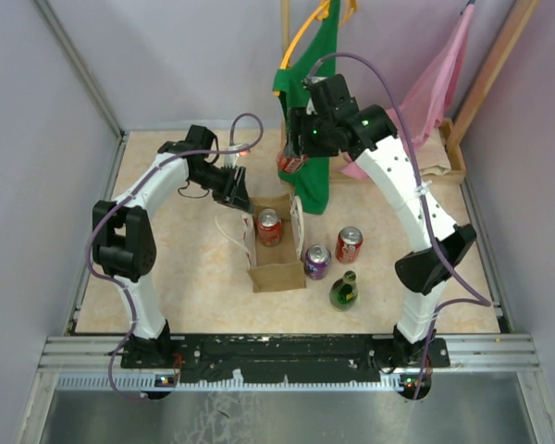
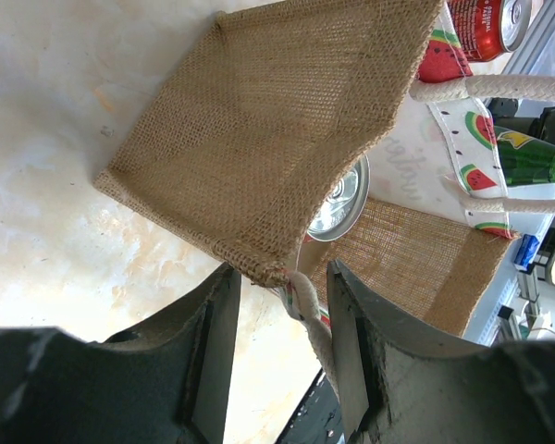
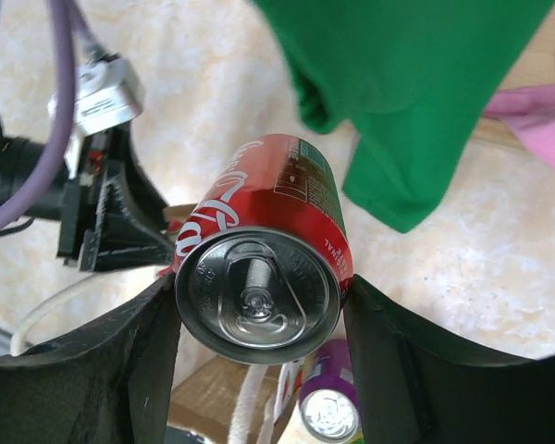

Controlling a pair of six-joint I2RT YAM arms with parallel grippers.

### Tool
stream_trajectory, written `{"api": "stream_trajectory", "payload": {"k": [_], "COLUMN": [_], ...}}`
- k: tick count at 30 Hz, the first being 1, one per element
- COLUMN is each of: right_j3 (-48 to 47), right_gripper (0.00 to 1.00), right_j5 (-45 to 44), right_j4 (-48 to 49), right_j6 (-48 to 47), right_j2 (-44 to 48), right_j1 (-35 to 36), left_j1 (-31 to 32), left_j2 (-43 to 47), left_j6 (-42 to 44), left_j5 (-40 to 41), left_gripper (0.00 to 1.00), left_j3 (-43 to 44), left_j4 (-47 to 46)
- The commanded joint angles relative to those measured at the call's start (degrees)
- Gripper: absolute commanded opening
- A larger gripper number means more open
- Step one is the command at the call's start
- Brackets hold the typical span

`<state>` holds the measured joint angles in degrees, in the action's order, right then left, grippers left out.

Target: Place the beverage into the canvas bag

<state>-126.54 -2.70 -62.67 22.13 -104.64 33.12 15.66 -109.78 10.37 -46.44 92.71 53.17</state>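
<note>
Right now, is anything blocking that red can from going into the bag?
Nothing visible. The red can hangs in the right jaws above the canvas bag, whose edge the open left jaws straddle; one can already sits inside.

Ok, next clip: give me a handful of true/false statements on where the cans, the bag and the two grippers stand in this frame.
1. The right gripper holds a red cola can. True.
2. The canvas bag holds no cans. False: a red can already sits inside it.
3. The left gripper is part open around the bag's edge, near a white handle. True.
4. The green bottle is inside the bag. False: it stands on the table to the bag's right.
5. A purple can stands on the table beside the bag. True.
</note>
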Motion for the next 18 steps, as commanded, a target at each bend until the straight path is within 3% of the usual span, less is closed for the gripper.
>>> {"api": "stream_trajectory", "payload": {"k": [1, 8, 18], "right_j3": [-3.6, -1.7, 11.2], "right_gripper": [0.00, 0.00, 0.00], "right_j5": [4.2, 5.3, 5.2], "right_j4": [5.4, 4.0, 2.5], "right_j6": [0.6, 0.5, 2.3], "right_j2": [3.0, 2.4, 9.1], "right_j1": [3.9, 8.9, 12.5], "left_j1": [0.8, 1.2, 1.6], "left_j2": [-0.3, -0.4, 0.2], "left_j6": [0.4, 0.3, -0.7], "left_j5": [0.6, 0.6, 0.6], "left_gripper": [0.48, 0.48, 0.48], "left_j3": [0.0, -0.1, -2.2], "left_j4": [1.0, 0.9, -0.7]}}
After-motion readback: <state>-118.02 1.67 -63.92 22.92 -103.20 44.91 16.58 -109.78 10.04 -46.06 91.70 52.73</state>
